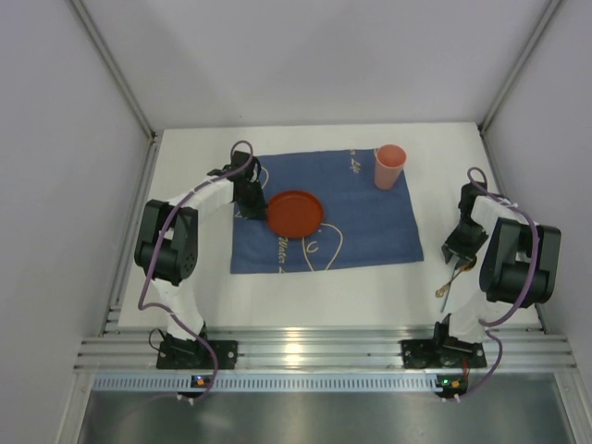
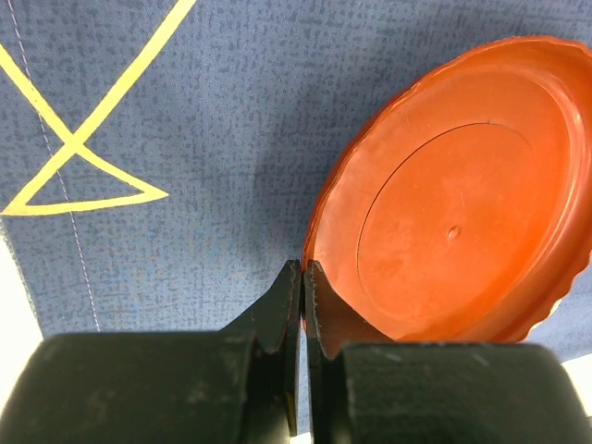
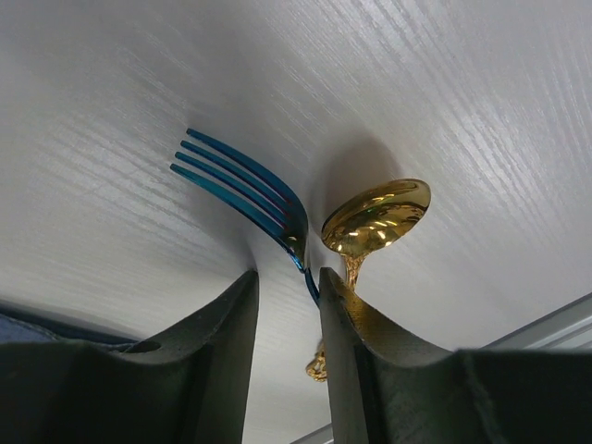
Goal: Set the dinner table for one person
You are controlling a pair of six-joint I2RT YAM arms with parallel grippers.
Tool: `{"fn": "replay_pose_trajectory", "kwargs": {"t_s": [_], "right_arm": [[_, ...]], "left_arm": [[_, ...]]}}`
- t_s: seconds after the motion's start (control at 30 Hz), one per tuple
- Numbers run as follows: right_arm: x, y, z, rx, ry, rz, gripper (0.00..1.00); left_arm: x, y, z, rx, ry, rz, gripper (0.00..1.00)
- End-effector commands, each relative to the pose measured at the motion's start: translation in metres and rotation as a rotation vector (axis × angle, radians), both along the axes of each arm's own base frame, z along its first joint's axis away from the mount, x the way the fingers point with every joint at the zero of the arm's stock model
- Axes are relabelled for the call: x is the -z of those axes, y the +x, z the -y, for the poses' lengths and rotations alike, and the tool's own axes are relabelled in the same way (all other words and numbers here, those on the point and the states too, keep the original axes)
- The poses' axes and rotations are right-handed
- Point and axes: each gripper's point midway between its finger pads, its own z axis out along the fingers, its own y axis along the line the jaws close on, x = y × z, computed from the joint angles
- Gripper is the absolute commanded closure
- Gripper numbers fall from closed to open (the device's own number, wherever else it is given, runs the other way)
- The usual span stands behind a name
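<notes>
Left gripper (image 2: 302, 270): jaws closed at the rim of the plate (image 2: 453, 222). Right gripper (image 3: 288, 277): jaws narrowly apart, straddling the handle of the fork (image 3: 248, 188).

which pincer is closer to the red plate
Left. The left pincer is shut on the rim of the red plate; the right pincer sits well off to the right, over the fork and spoon.

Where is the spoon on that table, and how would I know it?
On the white dinner table, look right of the blue cloth mat, beneath the right gripper. Two pieces of cutlery lie there crossed: the spoon is shiny gold with a rounded bowl, its neighbour a blue fork with tines.
</notes>
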Motion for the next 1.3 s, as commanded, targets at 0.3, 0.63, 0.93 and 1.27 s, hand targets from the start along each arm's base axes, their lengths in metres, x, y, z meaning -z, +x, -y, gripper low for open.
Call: {"fn": "replay_pose_trajectory", "kwargs": {"t_s": [0.3,0.63,0.93,1.27], "right_arm": [[0.027,-0.001,0.007,-0.006,0.008,-0.026,0.89],[-0.011,0.028,-0.002,-0.046,0.003,0.084,1.0],[-0.144,0.096,-0.119,-0.288,0.161,0.378,1.0],[-0.211,0.094,-0.217,-0.408,0.433,0.537,1.0]], "left_arm": [[-0.019,0.008,0.0,0.017,0.02,0.045,0.48],[-0.082,0.032,0.016,0.035,-0.039,0.159,0.22],[-0.173,0.034,0.12,0.34,-0.213,0.361,0.29],[-0.206,-0.038,0.224,0.664,-0.42,0.38,0.33]]}}
